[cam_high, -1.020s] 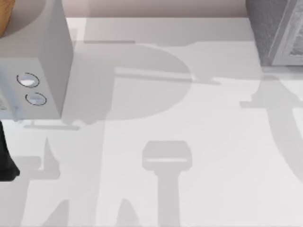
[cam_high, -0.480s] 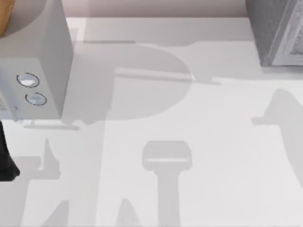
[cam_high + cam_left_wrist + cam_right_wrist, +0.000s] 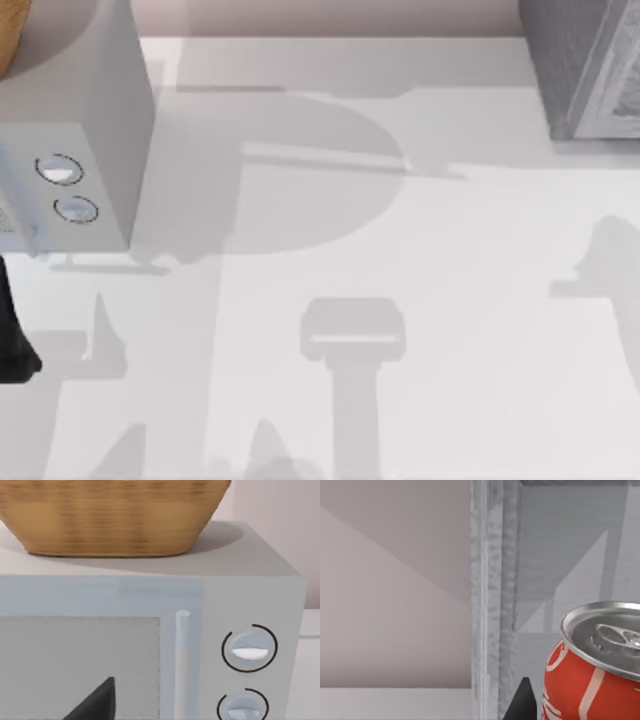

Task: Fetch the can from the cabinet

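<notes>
Right wrist view: red can [image 3: 592, 680] upright inside cabinet [image 3: 492, 600] (tool state unclear).

On your top view, the arm's shadow [image 3: 600, 265] at the right edge now sits lower and further right than before; a faint new shadow [image 3: 285, 468], perhaps, shows at bottom centre.

A wicker basket [image 3: 112, 517] sits atop a grey microwave [image 3: 250, 580] with two dials [image 3: 249, 650]
</notes>
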{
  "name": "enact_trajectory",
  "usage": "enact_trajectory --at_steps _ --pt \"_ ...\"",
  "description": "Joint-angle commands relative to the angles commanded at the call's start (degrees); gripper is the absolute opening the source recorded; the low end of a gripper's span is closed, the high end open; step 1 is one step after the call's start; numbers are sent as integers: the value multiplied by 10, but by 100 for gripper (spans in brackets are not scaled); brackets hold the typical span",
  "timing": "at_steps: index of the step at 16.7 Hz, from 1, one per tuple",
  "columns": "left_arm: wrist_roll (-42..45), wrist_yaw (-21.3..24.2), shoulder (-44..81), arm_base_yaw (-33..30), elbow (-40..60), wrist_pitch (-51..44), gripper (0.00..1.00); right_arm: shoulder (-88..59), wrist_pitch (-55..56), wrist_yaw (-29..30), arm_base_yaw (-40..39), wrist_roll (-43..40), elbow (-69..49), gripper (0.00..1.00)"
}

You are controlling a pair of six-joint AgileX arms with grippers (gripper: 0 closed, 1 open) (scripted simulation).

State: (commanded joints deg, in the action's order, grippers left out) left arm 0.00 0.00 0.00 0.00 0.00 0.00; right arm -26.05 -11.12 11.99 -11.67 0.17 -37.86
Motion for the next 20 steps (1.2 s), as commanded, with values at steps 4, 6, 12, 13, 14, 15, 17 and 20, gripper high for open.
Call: enact_trajectory --at_steps 4,6,12,13,14,15,17,20 --pt "0 0 0 0 0 0 100 48 20 -23 22 -1 72 0" --pt "0 0 0 0 0 0 100 72 30 -34 33 -1 108 0" --pt "0 0 0 0 0 0 100 145 61 -68 66 0 215 0" --pt "0 0 0 0 0 0 100 157 66 -73 71 0 233 0" --pt "0 0 0 0 0 0 100 169 71 -79 77 0 250 0" --pt "0 0 0 0 0 0 100 182 77 -85 82 0 270 0" --pt "0 0 0 0 0 0 100 210 89 -97 94 -1 311 0" --pt "0 0 0 0 0 0 100 249 106 -115 111 -1 363 0"
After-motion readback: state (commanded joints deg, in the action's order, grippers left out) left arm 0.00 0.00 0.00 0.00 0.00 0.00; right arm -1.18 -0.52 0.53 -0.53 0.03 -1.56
